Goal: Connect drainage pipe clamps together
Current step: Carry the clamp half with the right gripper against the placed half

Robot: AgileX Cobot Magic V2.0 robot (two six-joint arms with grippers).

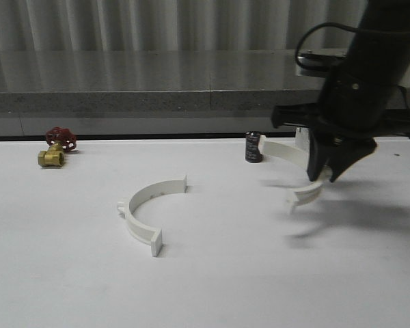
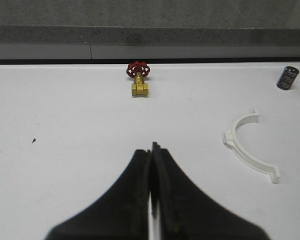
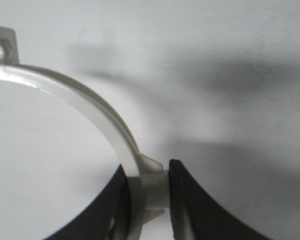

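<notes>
One white drainage pipe clamp (image 1: 150, 212) lies flat on the white table, left of centre, its open side facing right; the left wrist view shows it too (image 2: 245, 150). The other clamp (image 1: 283, 152) hangs tilted just above the table at the right, casting a shadow below. My right gripper (image 1: 328, 176) is shut on the boss at the middle of its arc, and the right wrist view has the curved band (image 3: 90, 107) running out from between the fingers of the gripper (image 3: 147, 185). My left gripper (image 2: 152, 150) is shut on nothing, over bare table to the left of the lying clamp.
A brass valve with a red handwheel (image 1: 57, 147) sits at the far left, also in the left wrist view (image 2: 138, 78). A small black cylinder (image 1: 253, 147) stands near the table's back edge, close to the held clamp. A grey ledge (image 1: 123, 102) runs behind the table.
</notes>
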